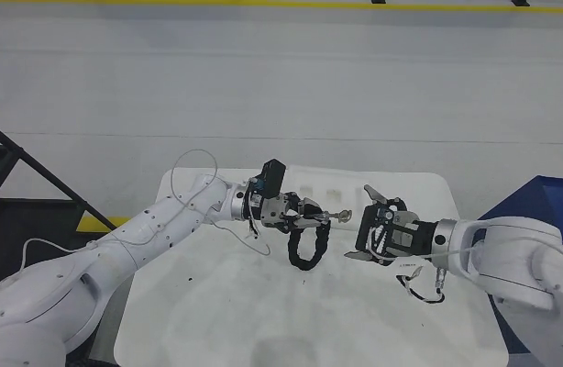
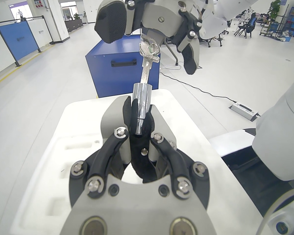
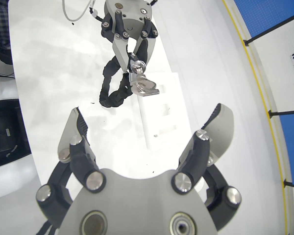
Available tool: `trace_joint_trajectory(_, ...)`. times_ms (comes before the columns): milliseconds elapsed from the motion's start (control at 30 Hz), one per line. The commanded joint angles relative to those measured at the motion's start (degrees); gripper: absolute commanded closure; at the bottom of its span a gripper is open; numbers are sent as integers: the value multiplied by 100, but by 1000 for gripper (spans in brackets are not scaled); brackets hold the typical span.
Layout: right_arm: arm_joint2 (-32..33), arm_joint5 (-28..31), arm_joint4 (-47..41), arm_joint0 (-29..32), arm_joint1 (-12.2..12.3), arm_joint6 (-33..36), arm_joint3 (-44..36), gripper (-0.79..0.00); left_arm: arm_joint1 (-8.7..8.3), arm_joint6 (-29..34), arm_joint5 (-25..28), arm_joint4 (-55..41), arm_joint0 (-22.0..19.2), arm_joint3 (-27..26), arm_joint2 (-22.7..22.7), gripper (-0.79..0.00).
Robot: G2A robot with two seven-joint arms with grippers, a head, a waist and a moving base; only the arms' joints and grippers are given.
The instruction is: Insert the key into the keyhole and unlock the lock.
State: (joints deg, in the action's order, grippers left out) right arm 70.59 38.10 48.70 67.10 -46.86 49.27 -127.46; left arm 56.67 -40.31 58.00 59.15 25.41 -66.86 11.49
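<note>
My left gripper (image 2: 139,113) is shut on the lock's chrome cylinder (image 2: 142,101), held above the table. The lock's black cable loop (image 1: 309,248) hangs below that gripper (image 1: 311,216). A silver key (image 2: 149,57) sits in the keyhole, its flat head (image 3: 144,86) sticking out toward my right gripper. My right gripper (image 1: 371,227) is open a short way off from the key head, touching nothing. In the right wrist view its fingers (image 3: 76,123) spread wide on either side, with the lock cylinder (image 3: 137,65) and cable loop (image 3: 111,91) beyond them.
A white foam tray (image 3: 161,113) with rectangular pockets lies on the white table (image 1: 263,312) under the lock. A blue cabinet (image 2: 122,64) stands past the table's far edge. A cable and power brick (image 2: 243,110) lie on the floor.
</note>
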Motion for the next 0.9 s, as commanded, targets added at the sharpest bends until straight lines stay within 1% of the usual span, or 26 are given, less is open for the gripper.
trace_joint_trajectory(0, -21, 60, 267, 76, 0, -170, -97, -785, 10, 13, 0, -34, -8, 28, -8, 0)
trace_joint_trajectory(133, -137, 226, 461, 167, 0, -276, -184, -785, 26, 1, 0, -87, -18, 66, -25, 0)
trace_joint_trajectory(267, -273, 300, 553, 108, -15, -317, -209, -785, 37, -20, 0, -98, -29, 94, -41, 0)
trace_joint_trajectory(633, -560, 177, 672, -50, -58, -181, -228, -785, 76, -111, 0, -21, -53, 133, -85, 0)
trace_joint_trajectory(867, -713, 93, 673, -151, -85, -55, -217, -785, 92, -159, 0, 132, -79, 55, -106, 0)
